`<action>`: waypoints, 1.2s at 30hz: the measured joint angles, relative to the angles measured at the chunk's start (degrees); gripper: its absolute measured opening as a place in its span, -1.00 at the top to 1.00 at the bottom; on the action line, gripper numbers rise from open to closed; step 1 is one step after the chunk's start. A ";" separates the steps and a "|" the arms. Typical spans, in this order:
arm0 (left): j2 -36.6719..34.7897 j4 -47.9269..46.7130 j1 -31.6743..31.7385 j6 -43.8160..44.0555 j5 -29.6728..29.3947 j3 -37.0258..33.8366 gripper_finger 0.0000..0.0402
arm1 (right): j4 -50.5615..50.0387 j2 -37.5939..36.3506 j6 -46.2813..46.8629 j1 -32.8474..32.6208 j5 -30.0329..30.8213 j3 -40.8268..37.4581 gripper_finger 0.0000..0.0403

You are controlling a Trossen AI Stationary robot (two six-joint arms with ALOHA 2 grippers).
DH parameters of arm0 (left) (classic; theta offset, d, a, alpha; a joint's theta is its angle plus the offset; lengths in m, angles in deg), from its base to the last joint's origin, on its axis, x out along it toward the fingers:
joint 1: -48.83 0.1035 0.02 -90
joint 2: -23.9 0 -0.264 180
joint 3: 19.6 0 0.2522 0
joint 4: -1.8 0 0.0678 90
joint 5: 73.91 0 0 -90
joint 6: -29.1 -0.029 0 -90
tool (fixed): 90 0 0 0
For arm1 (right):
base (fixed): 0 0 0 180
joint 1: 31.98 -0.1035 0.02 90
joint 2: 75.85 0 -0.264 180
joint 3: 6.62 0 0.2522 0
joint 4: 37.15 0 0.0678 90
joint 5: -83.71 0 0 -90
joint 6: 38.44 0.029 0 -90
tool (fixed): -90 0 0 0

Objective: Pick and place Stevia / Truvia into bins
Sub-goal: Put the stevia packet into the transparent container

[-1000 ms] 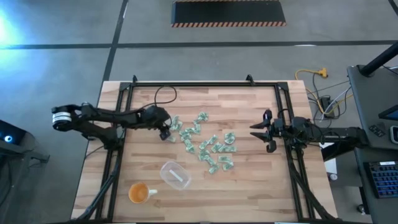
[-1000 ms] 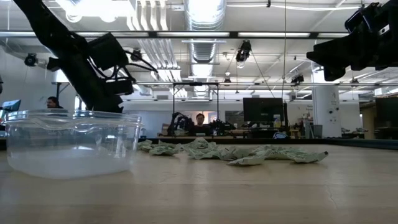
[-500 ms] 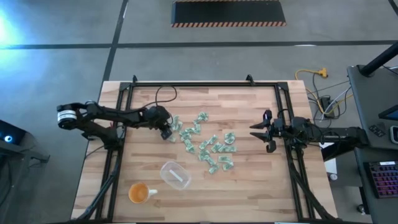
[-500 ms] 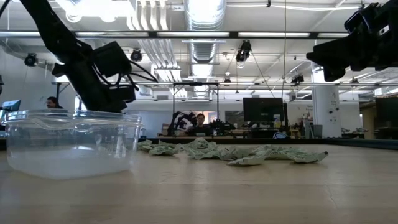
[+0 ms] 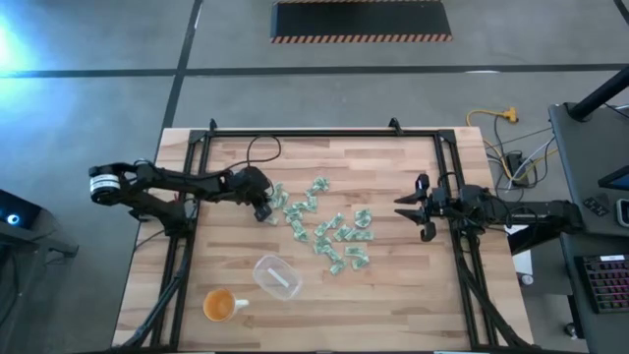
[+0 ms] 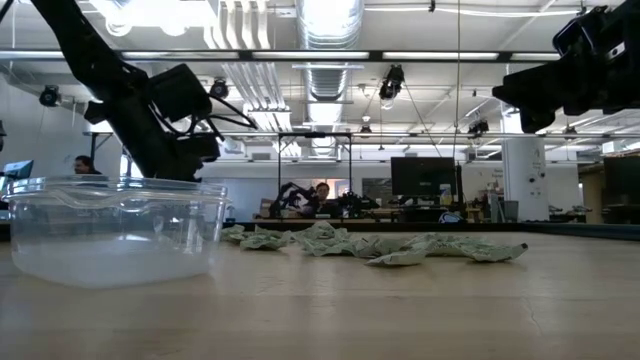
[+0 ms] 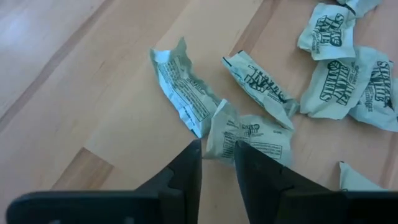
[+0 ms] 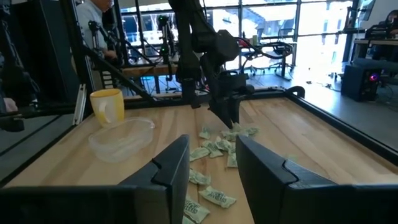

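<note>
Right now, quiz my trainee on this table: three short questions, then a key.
1. True or false: the orange cup stands between the clear tub and the packets.
2. Which gripper is down at the edge of the packets? A left, B right, C neither.
3. What does the right gripper hold?

Key: 1 false, the cup is on the tub's far side from the packets. 2 A, the left gripper. 3 nothing; it hovers open beside the pile.
</note>
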State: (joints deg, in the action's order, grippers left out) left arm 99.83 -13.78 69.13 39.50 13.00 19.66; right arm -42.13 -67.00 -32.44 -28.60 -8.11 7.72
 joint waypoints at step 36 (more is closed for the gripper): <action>-0.90 7.21 -0.08 -7.83 9.18 -0.38 1.00 | -0.55 2.28 0.00 0.02 0.02 -0.02 0.48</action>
State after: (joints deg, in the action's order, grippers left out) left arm 98.92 -6.57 69.04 31.67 22.18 19.28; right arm -42.68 -64.72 -32.45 -28.58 -8.09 7.69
